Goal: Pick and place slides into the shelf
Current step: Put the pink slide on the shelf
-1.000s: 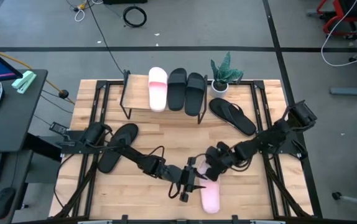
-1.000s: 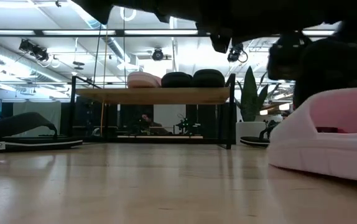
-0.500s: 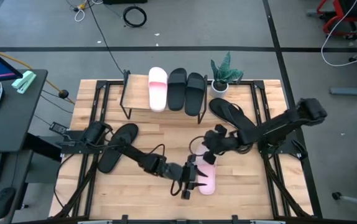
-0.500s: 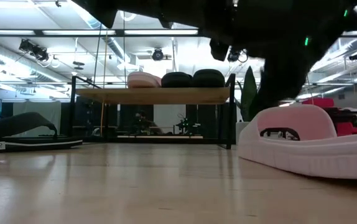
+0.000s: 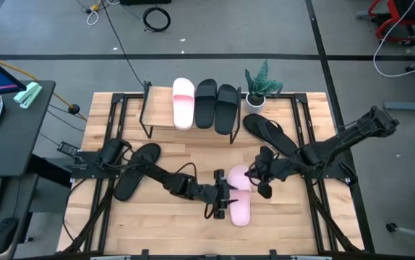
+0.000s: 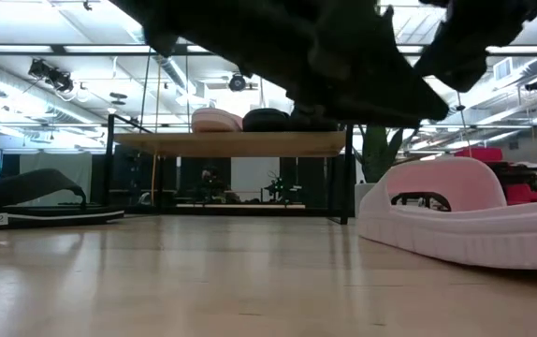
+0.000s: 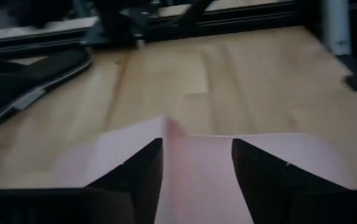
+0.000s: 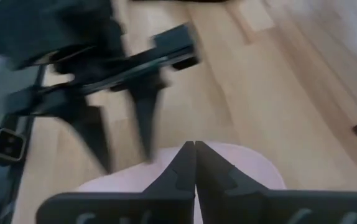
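Note:
A pale pink slide [image 5: 241, 206] [image 6: 465, 220] lies sole down on the tabletop near the front. My left gripper [image 5: 225, 202] [image 7: 197, 162] is open at its left side, fingers low over the pink rubber [image 7: 91, 162]. My right gripper [image 5: 264, 186] [image 8: 194, 158] hangs shut above the slide's far end, clear of it. The shelf [image 5: 160, 117] at the back carries one pink slide [image 5: 183, 102] and two black slides [image 5: 206, 103] [image 5: 227, 108] on its top board. Two black flip-flops lie on the table, one right [image 5: 270, 134] and one left [image 5: 137, 170]. My left gripper's open fingers [image 7: 144, 171] come in low and nearly level from the table's left, over the pink slide's near side. I cannot tell whether they touch it. The slide lies flat on the table.
A small potted plant [image 5: 258, 87] stands at the shelf's right end. Black frame rails [image 5: 113, 137] run along both sides of the tabletop. Bare wood lies between the shelf and the pink slide [image 5: 193, 155].
The pink slide has slid along the table from the front edge toward the far edge and now lies still. My right gripper has risen off it. My left gripper has followed the slide a little toward the far edge.

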